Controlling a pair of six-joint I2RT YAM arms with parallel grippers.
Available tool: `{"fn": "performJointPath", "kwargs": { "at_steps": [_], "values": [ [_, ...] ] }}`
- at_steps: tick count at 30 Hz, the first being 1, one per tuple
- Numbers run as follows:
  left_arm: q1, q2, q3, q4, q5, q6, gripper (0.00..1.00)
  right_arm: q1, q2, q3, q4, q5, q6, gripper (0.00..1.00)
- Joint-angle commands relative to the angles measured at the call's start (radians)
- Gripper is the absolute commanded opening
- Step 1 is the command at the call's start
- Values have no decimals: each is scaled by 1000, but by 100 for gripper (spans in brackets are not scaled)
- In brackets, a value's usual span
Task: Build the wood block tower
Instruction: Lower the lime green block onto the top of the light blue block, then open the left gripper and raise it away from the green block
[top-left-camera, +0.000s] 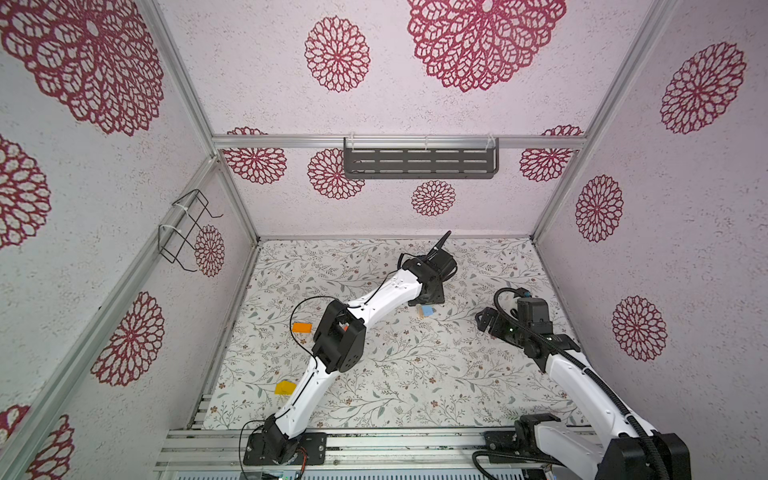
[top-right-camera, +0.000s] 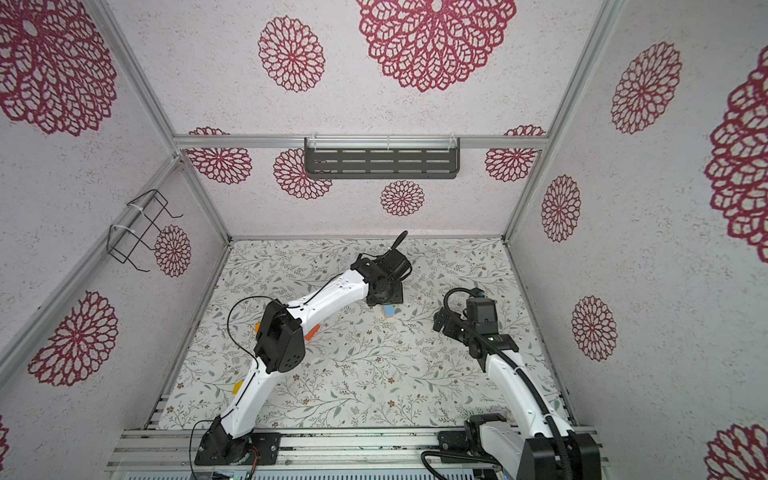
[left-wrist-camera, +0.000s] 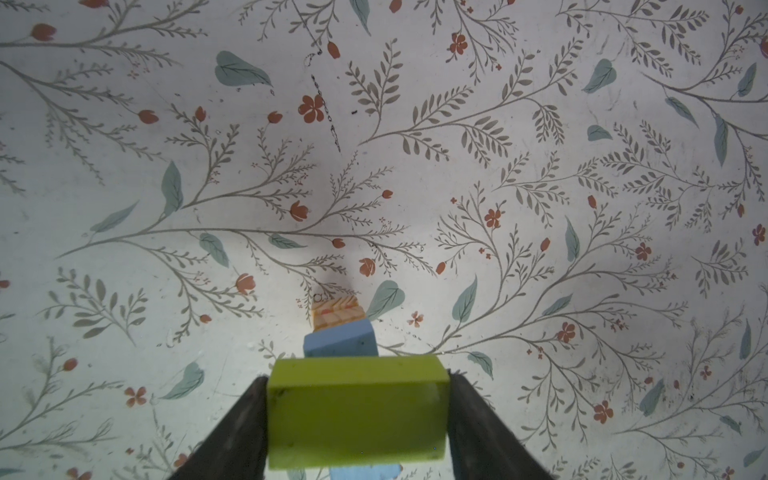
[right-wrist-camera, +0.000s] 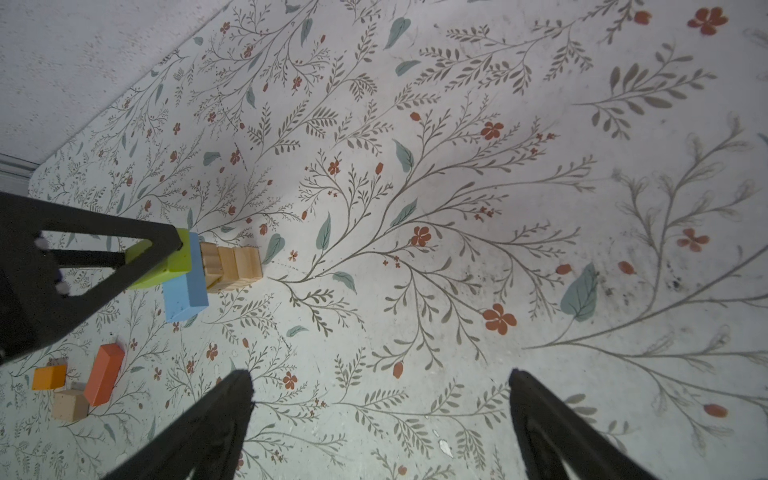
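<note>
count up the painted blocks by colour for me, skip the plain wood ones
lime green wooden bar: 1
light blue wooden bar: 1
orange wooden block: 1
red-orange wooden bar: 1
yellow wooden block: 1
total: 5

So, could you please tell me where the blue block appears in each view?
Top view: blue block mid-table, just below the left arm's black end.
Top view: same place.
Left wrist: under the green block between the left fingers.
Right wrist: between green block and wooden cubes.
Shared landmark: the left arm's end, directly over it.
</note>
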Motion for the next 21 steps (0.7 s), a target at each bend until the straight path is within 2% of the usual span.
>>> {"fn": "performJointPath", "kwargs": {
  "at_steps": [1, 11, 18, 21],
  "values": [
    [-10, 9, -6, -6, -8, -12, 70, -8, -18, -7, 19, -5, 8, 99],
    [-8, 1, 1, -10, -20, -5, 78, -11, -24, -10, 21, -6, 8, 99],
    [-4, -60, 4, -36, -81, 19, 100, -11, -41, 1, 4, -3, -14, 99],
    [-1, -111, -13, -56, -135, 37, 97, -10, -41, 21, -27, -6, -31, 99]
  ]
}}
